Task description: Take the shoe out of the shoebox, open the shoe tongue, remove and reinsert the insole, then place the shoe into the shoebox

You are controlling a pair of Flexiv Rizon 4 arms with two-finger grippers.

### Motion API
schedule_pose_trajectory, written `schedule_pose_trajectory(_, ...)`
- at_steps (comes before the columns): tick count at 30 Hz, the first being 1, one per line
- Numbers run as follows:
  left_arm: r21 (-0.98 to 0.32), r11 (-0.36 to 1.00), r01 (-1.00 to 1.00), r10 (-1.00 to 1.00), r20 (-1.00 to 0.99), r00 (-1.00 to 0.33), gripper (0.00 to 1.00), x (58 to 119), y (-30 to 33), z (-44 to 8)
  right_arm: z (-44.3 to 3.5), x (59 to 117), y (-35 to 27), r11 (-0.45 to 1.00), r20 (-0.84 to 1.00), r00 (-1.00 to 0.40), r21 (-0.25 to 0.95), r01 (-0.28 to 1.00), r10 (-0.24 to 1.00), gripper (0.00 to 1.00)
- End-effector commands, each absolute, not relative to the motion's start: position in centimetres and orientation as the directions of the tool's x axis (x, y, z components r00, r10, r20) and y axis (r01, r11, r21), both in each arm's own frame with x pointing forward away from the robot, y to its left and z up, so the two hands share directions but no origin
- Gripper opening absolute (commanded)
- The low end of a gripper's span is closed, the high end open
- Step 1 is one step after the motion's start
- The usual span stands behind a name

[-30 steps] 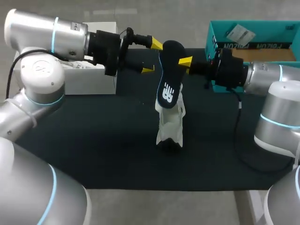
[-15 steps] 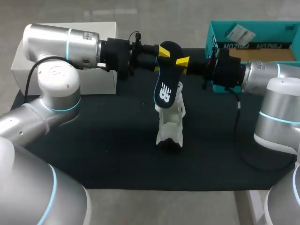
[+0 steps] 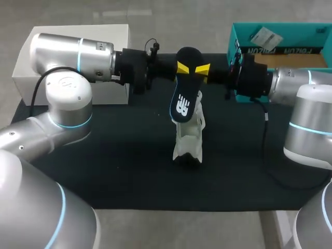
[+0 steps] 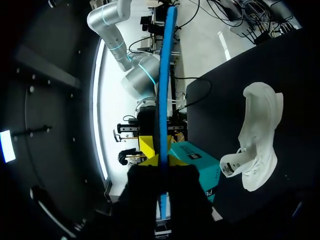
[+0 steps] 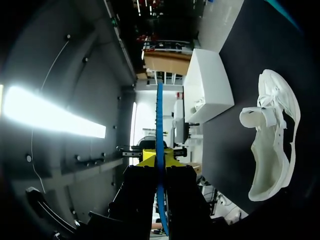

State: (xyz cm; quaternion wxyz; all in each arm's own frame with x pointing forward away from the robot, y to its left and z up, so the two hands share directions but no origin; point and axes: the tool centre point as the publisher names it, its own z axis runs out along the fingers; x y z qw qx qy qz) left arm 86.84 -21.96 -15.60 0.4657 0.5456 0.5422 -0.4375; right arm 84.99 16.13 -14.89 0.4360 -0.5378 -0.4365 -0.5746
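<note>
Two claws are clamping the same thing: the insole (image 3: 185, 88), a dark sheet with a white mark, is hanging upright over the middle of the counter (image 3: 104, 171). The left claw (image 3: 182, 67) is sitting at the insole's 9 o'clock edge and the right claw (image 3: 203, 68) at its 3 o'clock edge, both near the upper end and at matching height. Each wrist view is showing the insole edge-on as a thin blue line running straight between that claw's yellow tips. Both claws are therefore clenching it, with barely any gap left between the fingers.

Judging by how thin it looks, the insole is likely handling as a light, floppy piece of foam. Held from one end, it is probably going to bend and swing rather than stay straight. It is not looking fragile, though a hard pinch may be creasing it. The best hold seems to be flat on its two faces, close to one end, leaving the free end to lead into the shoe.

The shoe (image 3: 189, 137), white and soft-looking, is lying on the counter at 6 o'clock from the insole, its mouth gaping in both wrist views. Whether the insole's lower tip is touching it cannot be told. Being light, the shoe is likely sliding if pushed, so bracing it would help. The shoebox (image 3: 301, 36) is waiting at the counter's 2 o'clock corner.
</note>
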Motion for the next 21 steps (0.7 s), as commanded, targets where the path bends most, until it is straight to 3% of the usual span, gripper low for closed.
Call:
schedule_pose_trajectory(1, 0.032, 0.029, 0.999, 0.183, -0.983, 0.026, 0.00, 86.7, -21.9, -15.8, -14.8, 84.8, 16.4, -0.234, 0.998, -0.050, 0.042, 0.971, -0.029, 0.02)
schedule_pose_trajectory(2, 0.025, 0.034, 0.999, 0.183, -0.983, 0.018, 0.00, 86.6, -21.8, -15.7, -14.9, 84.7, 16.4, -0.223, 0.998, -0.053, 0.046, 0.974, -0.023, 0.35)
schedule_pose_trajectory(3, 0.020, 0.038, 0.999, 0.183, -0.983, 0.012, 0.00, 86.6, -21.8, -15.7, -15.0, 84.7, 16.4, -0.227, 0.998, -0.060, 0.054, 0.973, -0.022, 1.00)
schedule_pose_trajectory(8, -0.028, 0.083, 0.996, 0.188, -0.981, -0.043, 0.00, 86.1, -20.9, -15.8, -17.2, 84.3, 14.9, -0.229, 0.997, -0.074, 0.075, 0.970, 0.013, 1.00)
schedule_pose_trajectory(14, -0.093, 0.119, 0.989, 0.199, -0.973, -0.116, 0.00, 85.5, -19.4, -15.9, -18.8, 83.7, 11.8, -0.252, 0.987, -0.068, 0.103, 0.962, 0.146, 1.00)
schedule_pose_trajectory(16, -0.102, 0.114, 0.988, 0.210, -0.970, -0.125, 0.00, 85.2, -19.0, -15.8, -19.3, 83.5, 10.3, -0.257, 0.937, -0.001, 0.097, 0.961, 0.350, 1.00)
schedule_pose_trajectory(21, -0.133, 0.144, 0.981, 0.200, -0.967, -0.160, 0.00, 85.0, -18.7, -15.8, -19.3, 83.5, 10.3, -0.257, 0.937, -0.001, 0.097, 0.961, 0.350, 1.00)
